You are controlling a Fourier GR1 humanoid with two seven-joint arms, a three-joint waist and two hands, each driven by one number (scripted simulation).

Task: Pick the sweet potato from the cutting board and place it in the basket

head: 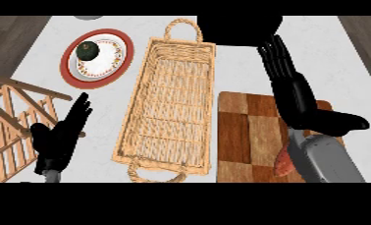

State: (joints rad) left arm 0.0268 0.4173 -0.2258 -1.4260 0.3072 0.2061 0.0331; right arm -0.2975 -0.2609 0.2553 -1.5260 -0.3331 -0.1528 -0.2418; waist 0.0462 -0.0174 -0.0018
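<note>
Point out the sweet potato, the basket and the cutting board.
sweet potato (282, 164): head view, reddish end showing beside the right forearm.
basket (171, 106): head view, woven floor at its middle.
cutting board (246, 130): head view, bare checkered wood left of the arm.

Woven wicker basket (172, 106); patchwork wooden cutting board (250, 135); pale, smooth, marble-like desk (239, 69); matt black hands; glazed plate (101, 57).
</note>
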